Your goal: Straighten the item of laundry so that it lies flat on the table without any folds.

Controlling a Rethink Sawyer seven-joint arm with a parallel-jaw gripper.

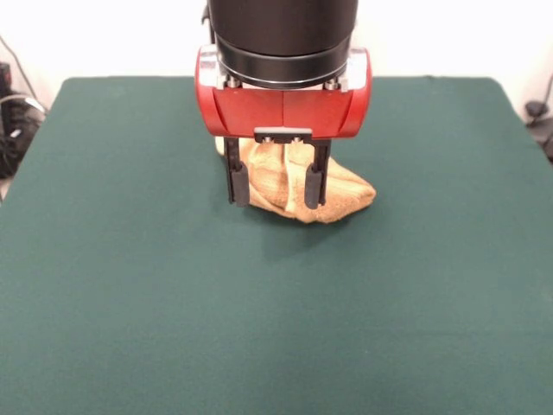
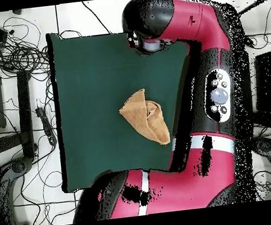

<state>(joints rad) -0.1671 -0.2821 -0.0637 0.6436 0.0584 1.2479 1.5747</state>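
The open black two-fingered gripper [image 1: 276, 186] hangs before the crumpled golden terry-cloth towel [image 1: 346, 194], seemingly clear of it; tangled black cables [image 2: 8, 41] lie at ten o'clock off the dark green felt table [image 1: 130, 285].

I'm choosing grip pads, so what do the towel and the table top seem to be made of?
The towel looks like soft terry cloth, golden yellow-orange and matte: it bunches into rounded folds. The table top looks like dark green felt-like fabric, flat and without shine. Both are judged by look only.
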